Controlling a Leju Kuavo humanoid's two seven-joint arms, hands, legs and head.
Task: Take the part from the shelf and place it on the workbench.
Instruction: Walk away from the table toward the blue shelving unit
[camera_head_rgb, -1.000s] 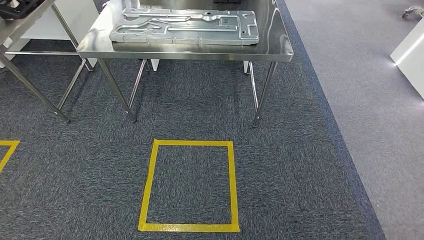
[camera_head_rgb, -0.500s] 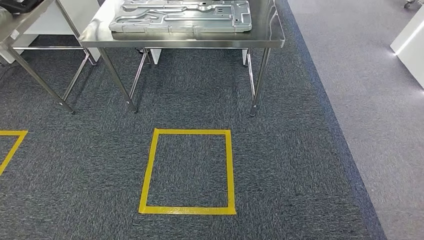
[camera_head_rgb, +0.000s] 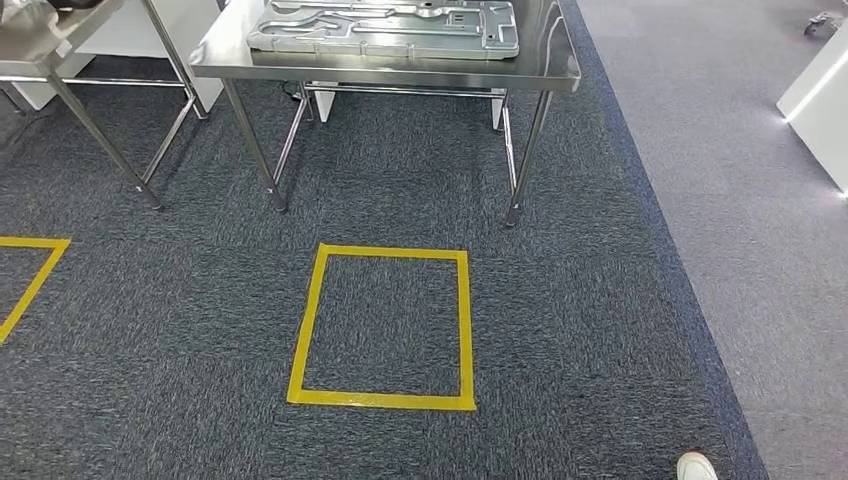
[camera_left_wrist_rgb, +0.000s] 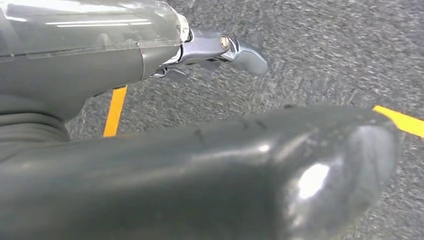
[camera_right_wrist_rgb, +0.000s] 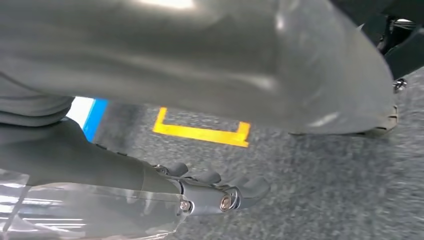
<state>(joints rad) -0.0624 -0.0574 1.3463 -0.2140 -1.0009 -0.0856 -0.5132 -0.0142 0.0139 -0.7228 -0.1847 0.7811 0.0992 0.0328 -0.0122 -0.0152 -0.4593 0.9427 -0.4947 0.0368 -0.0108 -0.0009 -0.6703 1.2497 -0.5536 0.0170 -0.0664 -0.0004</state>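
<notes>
Dark blue-grey carpet (camera_head_rgb: 400, 180) covers the floor, meeting a paler grey strip (camera_head_rgb: 760, 200) out at three o'clock. A square of yellow tape (camera_head_rgb: 385, 325) lies on the carpet straight ahead, and a corner of a second taped outline (camera_head_rgb: 30, 275) shows at nine o'clock. Beyond the square, at twelve o'clock, stands a steel workbench (camera_head_rgb: 400, 75) on thin legs, and the part (camera_head_rgb: 385, 25), a flat grey cast-metal plate with raised ribs and channels, lies flat on its top. Its far edge is cut off by the frame, so I can't see its full outline.

Both hands hang low over the carpet, well apart from the part. The left hand (camera_left_wrist_rgb: 200, 170) holds nothing; its thick thumb blocks most of the wrist view, one finger (camera_left_wrist_rgb: 235, 47) reaching out above the carpet. The right hand (camera_right_wrist_rgb: 215, 192) is likewise empty, its fingers loosely extended and apart.

Another steel table (camera_head_rgb: 60, 50) is cropped at ten o'clock. A white shoe tip (camera_head_rgb: 695, 466) pokes in at five o'clock, and a white cabinet (camera_head_rgb: 815, 100) stands at two o'clock.
</notes>
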